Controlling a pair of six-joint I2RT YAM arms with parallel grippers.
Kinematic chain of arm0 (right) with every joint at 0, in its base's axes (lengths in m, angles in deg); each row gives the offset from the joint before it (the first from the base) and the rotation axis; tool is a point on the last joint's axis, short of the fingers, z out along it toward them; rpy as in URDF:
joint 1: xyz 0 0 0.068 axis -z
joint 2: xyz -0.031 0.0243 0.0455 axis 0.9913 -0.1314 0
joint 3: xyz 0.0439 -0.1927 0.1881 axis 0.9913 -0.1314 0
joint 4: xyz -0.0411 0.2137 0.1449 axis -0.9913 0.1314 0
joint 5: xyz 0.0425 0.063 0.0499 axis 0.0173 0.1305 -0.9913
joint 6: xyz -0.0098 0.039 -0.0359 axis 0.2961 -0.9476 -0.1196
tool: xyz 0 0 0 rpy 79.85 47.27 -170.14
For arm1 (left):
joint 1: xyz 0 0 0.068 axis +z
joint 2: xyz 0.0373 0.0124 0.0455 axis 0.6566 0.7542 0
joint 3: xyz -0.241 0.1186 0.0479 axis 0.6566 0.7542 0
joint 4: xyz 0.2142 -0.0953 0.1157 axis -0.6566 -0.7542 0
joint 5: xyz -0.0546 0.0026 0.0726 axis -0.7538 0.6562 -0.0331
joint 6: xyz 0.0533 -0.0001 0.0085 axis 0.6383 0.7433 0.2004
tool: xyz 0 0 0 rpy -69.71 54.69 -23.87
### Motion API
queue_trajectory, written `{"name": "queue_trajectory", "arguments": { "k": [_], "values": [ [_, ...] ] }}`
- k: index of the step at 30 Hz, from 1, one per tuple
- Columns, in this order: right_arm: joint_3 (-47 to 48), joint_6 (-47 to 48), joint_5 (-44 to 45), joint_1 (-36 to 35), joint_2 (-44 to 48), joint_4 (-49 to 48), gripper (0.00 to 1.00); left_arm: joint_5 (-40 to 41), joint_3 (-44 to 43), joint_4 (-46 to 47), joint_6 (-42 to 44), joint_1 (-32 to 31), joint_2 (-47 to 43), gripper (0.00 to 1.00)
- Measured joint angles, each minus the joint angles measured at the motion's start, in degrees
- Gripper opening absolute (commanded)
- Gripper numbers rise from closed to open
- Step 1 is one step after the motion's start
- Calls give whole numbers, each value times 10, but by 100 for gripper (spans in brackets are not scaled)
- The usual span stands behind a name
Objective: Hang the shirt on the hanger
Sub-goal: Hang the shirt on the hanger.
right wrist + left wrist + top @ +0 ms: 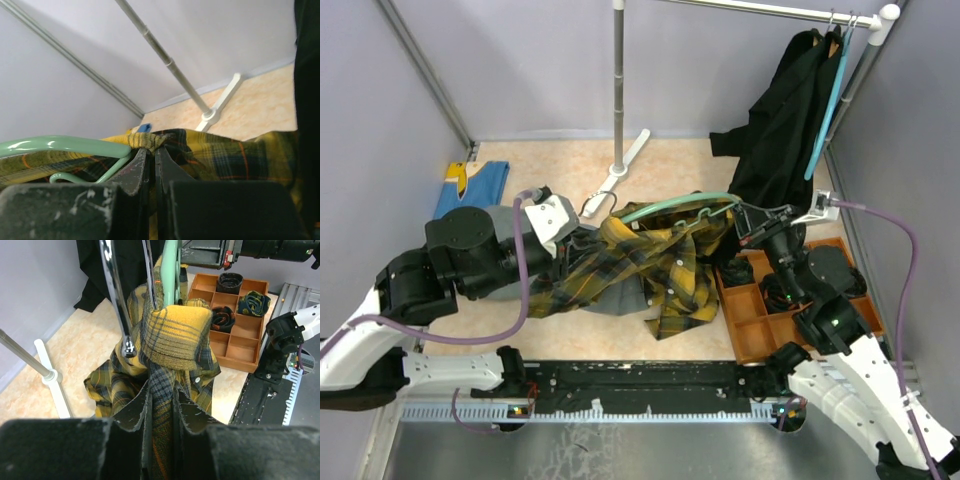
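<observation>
The yellow and dark plaid shirt is held up in the air between the arms. The pale teal hanger arcs over its top edge. In the left wrist view, my left gripper is shut on a fold of the shirt, below the hanger and its chrome hook. In the top view it is at the shirt's left side. My right gripper is shut on a shirt edge beside the hanger's end. In the top view it is at the shirt's right side.
A rack pole with a white foot stands behind the shirt. A black garment hangs on another teal hanger at the back right. An orange compartment tray with rolled socks sits right. A blue cloth lies left.
</observation>
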State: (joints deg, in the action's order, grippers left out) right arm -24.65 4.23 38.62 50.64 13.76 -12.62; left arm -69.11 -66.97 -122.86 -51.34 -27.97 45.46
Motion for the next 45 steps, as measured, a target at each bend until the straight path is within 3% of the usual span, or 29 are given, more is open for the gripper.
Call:
{"name": "queue_trajectory", "arguments": {
  "k": [23, 35, 45],
  "values": [
    [155, 367, 54, 0, -46, 145, 0, -5, 2, 11, 7, 0, 35, 0],
    [253, 484, 52, 0, -138, 273, 0, 18, -45, -41, 32, 0, 83, 0],
    [263, 548, -9, 17, -128, 342, 0, 11, -90, -83, 63, 0, 117, 1]
  ]
}}
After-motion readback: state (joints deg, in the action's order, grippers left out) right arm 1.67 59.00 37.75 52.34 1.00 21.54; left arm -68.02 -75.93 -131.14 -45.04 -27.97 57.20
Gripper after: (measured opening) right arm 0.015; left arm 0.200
